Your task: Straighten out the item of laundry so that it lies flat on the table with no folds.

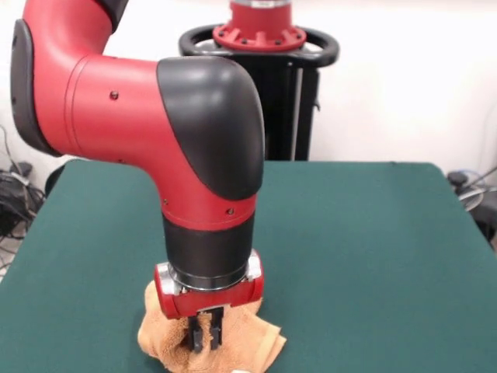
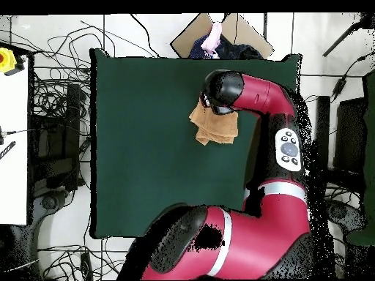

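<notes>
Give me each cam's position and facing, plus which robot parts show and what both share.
Front view: across the table, facing the pedestal; shows the arm and claw down on the towel.
Overhead view: above the table, looking straight down, base at bottom; shows the arm over the towel.
Shared: towel, table, arm.

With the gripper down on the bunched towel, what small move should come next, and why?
Probably stay closed on the fold and lift slightly. The gripper sits down in the towel, which lies bunched with overlapping folds near the table edge; nothing is spread flat yet.
</notes>
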Controlling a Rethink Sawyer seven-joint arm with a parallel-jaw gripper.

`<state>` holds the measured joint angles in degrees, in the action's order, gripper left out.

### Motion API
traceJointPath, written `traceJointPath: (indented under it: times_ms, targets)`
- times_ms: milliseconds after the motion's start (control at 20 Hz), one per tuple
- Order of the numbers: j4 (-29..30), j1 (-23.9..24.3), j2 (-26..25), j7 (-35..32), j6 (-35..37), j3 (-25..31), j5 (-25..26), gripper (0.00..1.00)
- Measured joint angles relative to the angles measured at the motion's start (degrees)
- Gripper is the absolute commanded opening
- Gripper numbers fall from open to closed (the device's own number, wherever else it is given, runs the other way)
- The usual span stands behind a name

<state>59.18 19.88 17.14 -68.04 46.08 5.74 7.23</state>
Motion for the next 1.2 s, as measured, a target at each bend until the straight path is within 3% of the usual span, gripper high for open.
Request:
traceJointPath:
  times_ms: [300,700,1200]
  targets:
    - [5.2,0.0,1.7,0.0,-11.2,0.0,2.8,0.0]
    - [9.1,-1.1,2.6,0.0,-19.0,-1.2,5.1,0.0]
    - [15.4,-1.5,6.4,0.0,-20.2,-1.5,5.3,0.0]
